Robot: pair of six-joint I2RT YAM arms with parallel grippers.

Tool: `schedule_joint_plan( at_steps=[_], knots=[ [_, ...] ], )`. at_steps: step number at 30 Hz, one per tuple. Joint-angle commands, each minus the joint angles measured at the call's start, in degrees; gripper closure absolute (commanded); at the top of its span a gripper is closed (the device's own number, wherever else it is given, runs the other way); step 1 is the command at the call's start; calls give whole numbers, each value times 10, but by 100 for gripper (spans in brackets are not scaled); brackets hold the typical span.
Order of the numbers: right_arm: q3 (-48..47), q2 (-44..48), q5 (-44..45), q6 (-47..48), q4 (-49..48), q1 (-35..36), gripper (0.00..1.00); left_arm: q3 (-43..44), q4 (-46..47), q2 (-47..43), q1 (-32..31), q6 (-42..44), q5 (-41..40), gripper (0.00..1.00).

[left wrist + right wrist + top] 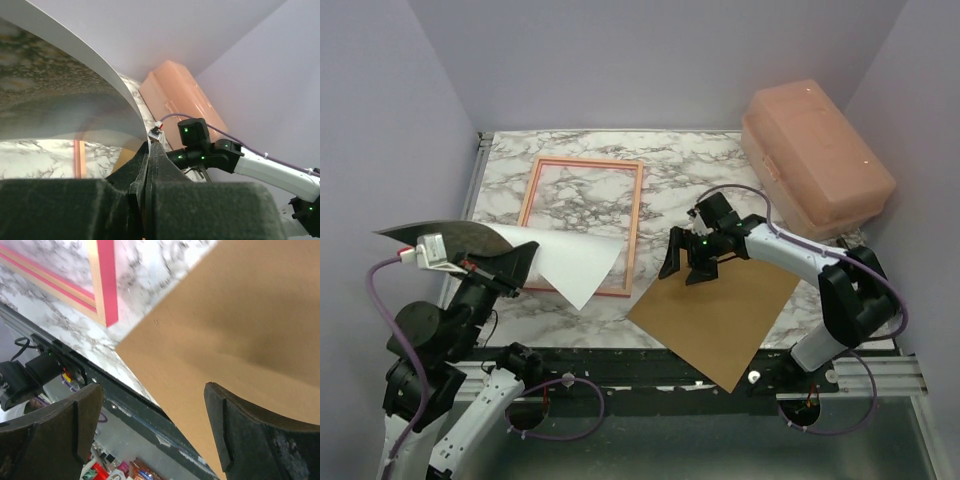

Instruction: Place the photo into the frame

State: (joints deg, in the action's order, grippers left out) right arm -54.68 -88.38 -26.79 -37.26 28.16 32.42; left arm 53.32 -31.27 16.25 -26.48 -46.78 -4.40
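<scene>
The left tool (518,264), pinched shut on the photo (565,262), has the frame (590,161) at its one o'clock, long axis running twelve to six

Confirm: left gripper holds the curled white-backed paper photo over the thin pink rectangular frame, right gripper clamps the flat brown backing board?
Right gripper is wrong: the right wrist view shows its jaws spread wide above the flat brown backing board, gripping nothing. Left gripper does hold the curled paper photo over the thin pink frame.
</scene>
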Motion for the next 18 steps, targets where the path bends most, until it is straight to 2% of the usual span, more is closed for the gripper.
schedule_joint_plan(
  at_steps=[1,8,12,18],
  knots=[
    [-72,-63,35,0,-3,28,12,38,-77,-35,0,27,-47,100],
    [-205,-187,77,1,29,84,25,32,-101,-79,0,20,-47,100],
    [-268,-246,116,0,60,105,29,23,-107,-87,0,14,-38,100],
    [-294,-293,182,-2,79,118,38,22,-111,-95,0,14,-38,100]
  ],
)
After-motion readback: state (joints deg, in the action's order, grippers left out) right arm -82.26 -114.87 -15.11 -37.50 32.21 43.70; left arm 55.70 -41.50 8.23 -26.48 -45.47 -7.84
